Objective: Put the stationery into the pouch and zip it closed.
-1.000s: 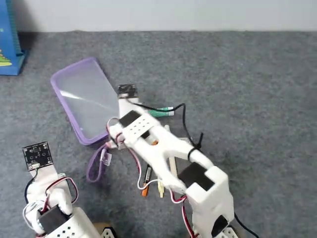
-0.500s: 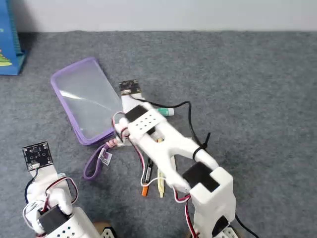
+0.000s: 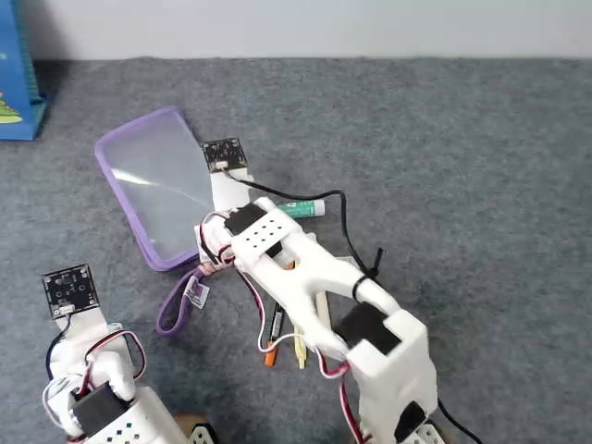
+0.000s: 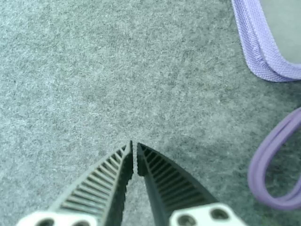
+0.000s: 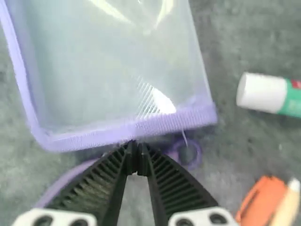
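Note:
The clear pouch with purple trim lies flat at the left of the grey carpet. My right gripper is shut, its tips against the pouch's near purple edge; I cannot tell if it pinches anything. A small purple ring and the purple strap lie beside it. The green and white glue stick lies right of the pouch. An orange-tipped pen and a cream stick lie under the right arm. My left gripper is shut over bare carpet, apart from the pouch corner.
A blue box stands at the far left edge. The left arm sits at the near left corner. A pale wall runs along the back. Open carpet stretches to the right and far side.
The right arm's wrist has swung a little left and farther out along the pouch's edge. The purple strap has shifted slightly. The left arm has not moved.

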You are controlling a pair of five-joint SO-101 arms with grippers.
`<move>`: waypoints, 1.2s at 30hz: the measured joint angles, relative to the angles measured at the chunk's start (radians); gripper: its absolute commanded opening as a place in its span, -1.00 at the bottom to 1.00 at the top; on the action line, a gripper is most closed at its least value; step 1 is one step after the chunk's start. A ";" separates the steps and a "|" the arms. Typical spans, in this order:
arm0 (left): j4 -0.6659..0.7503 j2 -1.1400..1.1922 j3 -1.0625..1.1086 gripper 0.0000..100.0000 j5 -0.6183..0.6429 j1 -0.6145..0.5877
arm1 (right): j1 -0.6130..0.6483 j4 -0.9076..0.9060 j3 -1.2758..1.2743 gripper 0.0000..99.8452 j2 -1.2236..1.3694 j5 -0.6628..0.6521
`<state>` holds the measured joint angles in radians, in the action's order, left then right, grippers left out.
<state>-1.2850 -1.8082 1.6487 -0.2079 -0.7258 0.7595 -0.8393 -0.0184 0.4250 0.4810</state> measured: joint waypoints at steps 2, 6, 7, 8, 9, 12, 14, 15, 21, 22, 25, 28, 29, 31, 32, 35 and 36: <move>0.000 0.000 0.000 -0.97 0.000 0.000 | 0.000 0.037 0.021 -0.98 0.054 -0.003; 0.000 0.000 0.000 -0.97 0.000 0.000 | -0.018 0.066 0.109 -0.98 0.123 -0.006; 0.000 0.000 0.000 -0.97 0.000 0.000 | -0.025 0.068 0.123 -0.98 0.129 -0.006; 0.000 0.000 0.000 -0.97 0.000 0.000 | -0.031 0.068 0.132 -0.98 0.130 -0.006; 0.000 0.000 0.000 -0.97 0.000 0.000 | -0.037 0.068 0.137 -0.98 0.130 -0.006; 0.000 0.000 0.000 -0.97 0.000 0.000 | -0.041 0.031 0.140 -0.98 0.129 -0.006; 0.000 0.000 0.000 -0.97 0.000 0.000 | -0.041 -0.017 0.140 -0.98 0.115 -0.006; 0.000 0.000 0.000 -0.97 0.000 0.000 | -0.034 -0.040 0.140 -0.98 0.103 -0.006; 0.000 0.000 0.000 -0.97 0.000 0.000 | 0.034 -0.129 0.140 -0.68 0.080 0.058; 0.000 0.000 0.000 -0.97 0.000 0.000 | 0.035 -0.137 0.140 -0.62 0.080 0.066; 0.000 0.000 0.000 -0.97 0.000 0.000 | 0.038 -0.146 0.140 -0.55 0.081 0.094; 0.000 0.000 0.000 -0.97 0.000 0.000 | 0.034 -0.146 0.140 -0.55 0.081 0.103; 0.000 0.000 0.000 -0.97 0.000 0.000 | 0.034 -0.146 0.140 -0.55 0.081 0.104; 0.000 0.000 0.000 -0.97 0.000 0.000 | 0.037 -0.146 0.140 -0.55 0.081 0.106; 0.000 0.000 0.000 -0.97 0.000 0.000 | 0.038 -0.146 0.140 -0.55 0.081 0.109; 0.000 0.000 0.000 -0.97 0.000 0.000 | 0.037 -0.135 0.140 -0.55 0.081 0.112; 0.000 0.000 0.000 -0.97 0.000 0.000 | 0.037 -0.124 0.140 -0.55 0.081 0.112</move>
<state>-1.2850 -1.8082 1.6487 -0.2079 -0.7258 0.7963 -0.9636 0.1212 0.5063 0.5930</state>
